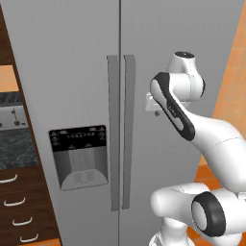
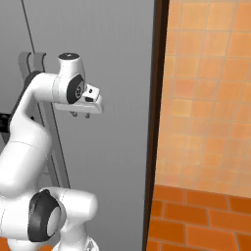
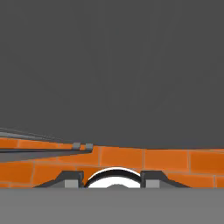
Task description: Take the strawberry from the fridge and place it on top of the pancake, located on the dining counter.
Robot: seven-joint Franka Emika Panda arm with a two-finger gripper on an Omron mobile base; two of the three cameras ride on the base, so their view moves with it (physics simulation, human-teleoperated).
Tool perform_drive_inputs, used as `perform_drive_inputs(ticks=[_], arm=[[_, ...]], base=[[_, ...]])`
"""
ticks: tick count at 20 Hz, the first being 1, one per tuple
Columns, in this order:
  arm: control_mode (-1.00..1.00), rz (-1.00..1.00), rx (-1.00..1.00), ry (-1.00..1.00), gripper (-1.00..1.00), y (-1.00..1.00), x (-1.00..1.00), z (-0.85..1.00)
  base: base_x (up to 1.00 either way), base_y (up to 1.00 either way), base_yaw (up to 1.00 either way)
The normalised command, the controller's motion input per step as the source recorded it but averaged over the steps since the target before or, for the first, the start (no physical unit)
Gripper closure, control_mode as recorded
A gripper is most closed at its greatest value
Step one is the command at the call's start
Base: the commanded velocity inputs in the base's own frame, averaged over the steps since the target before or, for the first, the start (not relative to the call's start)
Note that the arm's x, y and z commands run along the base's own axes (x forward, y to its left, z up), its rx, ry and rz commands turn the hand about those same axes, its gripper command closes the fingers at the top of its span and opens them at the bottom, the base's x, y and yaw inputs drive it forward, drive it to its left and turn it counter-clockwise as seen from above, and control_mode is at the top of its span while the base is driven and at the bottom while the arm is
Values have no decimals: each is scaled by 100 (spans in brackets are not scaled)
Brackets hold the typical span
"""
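The tall grey steel fridge stands right in front of me with both doors closed. Its two vertical bar handles meet at the middle, and the black water-dispenser panel is on the left door. My gripper hangs fingers-down close to the right door, a little right of the handles, at their upper part. It is open and holds nothing. In the hand view the door's grey face is close. The strawberry is hidden behind the doors. Pancake and dining counter are out of view.
Left of the fridge are dark wood drawers with white handles, a dark speckled countertop and a toaster. A dark brown panel edge borders the fridge's right side, then an orange tiled wall and brick floor.
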Motion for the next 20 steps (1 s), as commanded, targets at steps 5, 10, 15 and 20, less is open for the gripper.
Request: perform_drive_inputs(ticks=[5,10,15,20], arm=[[-100,0,0,-15,-100,-3,-70,0],[-100,0,0,-23,-100,0,-96,0],[-100,-1,0,-16,-100,0,-67,0],[-100,-1,0,-10,-100,0,-69,0]], base=[[0,0,0],[0,0,0],[0,0,0],[0,0,0]])
